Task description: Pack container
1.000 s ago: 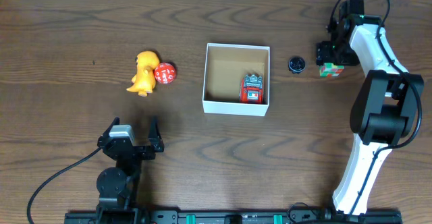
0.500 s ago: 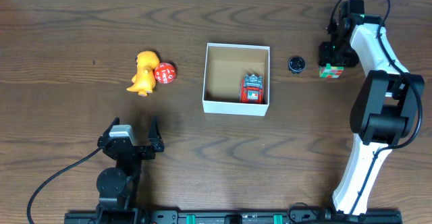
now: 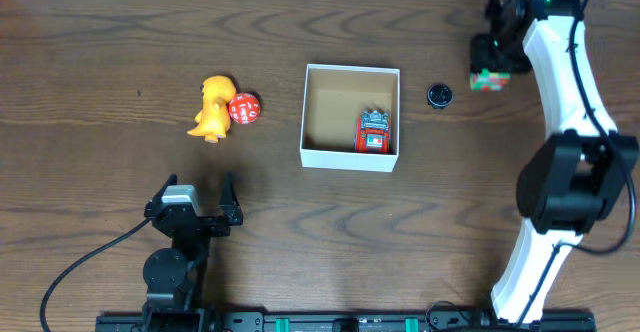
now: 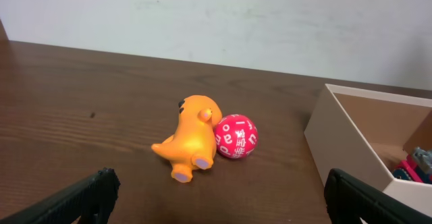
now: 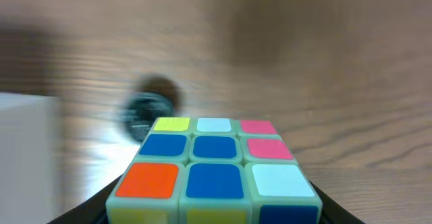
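Observation:
The white square container (image 3: 350, 71) with a brown floor sits mid-table and holds a red toy car (image 3: 375, 132). Its corner shows in the left wrist view (image 4: 341, 140). My right gripper (image 3: 490, 72) is shut on a puzzle cube (image 3: 489, 80) and holds it above the table at the far right; the cube shows in the lower middle of the right wrist view (image 5: 214, 170). An orange dinosaur toy (image 3: 212, 106) and a red numbered ball (image 3: 244, 109) lie left of the container, also in the left wrist view (image 4: 189, 137). My left gripper (image 3: 192, 204) is open and empty near the front.
A small black round object (image 3: 438, 95) lies on the table between the container and the cube; it shows blurred in the right wrist view (image 5: 150, 109). The right arm's white links (image 3: 560, 162) stretch along the right side of the table.
My right gripper has lifted the puzzle cube off the table and moved it a little toward the far edge. The left arm and the toys have not moved.

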Controlling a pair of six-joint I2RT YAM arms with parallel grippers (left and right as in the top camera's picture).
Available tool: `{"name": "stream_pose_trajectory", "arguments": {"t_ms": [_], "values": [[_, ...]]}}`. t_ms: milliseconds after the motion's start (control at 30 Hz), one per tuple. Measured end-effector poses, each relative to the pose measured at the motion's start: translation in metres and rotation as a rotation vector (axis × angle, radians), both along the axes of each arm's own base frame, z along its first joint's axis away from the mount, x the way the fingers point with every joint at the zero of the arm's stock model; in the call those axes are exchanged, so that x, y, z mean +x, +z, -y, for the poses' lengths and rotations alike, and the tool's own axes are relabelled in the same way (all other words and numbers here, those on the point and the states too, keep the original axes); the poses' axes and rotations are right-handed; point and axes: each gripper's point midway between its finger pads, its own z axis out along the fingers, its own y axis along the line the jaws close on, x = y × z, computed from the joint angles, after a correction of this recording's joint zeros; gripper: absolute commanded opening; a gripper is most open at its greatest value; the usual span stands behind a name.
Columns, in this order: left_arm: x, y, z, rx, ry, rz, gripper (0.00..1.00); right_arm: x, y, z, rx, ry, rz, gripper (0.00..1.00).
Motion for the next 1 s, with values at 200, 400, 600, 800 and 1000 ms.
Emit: {"name": "stream_pose_trajectory", "arguments": {"t_ms": [200,400,600,800,1000], "values": [[0.000,0.000,0.000,0.000,0.000,0.000,0.98,-0.014,0.070,-0.084,0.061,0.122,0.150,0.53],[0.000,0.000,0.000,0.000,0.000,0.000,0.98,-0.037,0.089,-0.159,0.112,0.241,0.182,0.53],[0.000,0.000,0.000,0.000,0.000,0.000,0.98,-0.056,0.088,-0.208,0.115,0.349,0.180,0.47],[0.000,0.000,0.000,0.000,0.000,0.000,0.98,-0.060,0.081,-0.219,0.082,0.354,0.173,0.46],[0.000,0.000,0.000,0.000,0.000,0.000,0.98,-0.056,0.063,-0.220,0.096,0.259,0.133,0.49]]}}
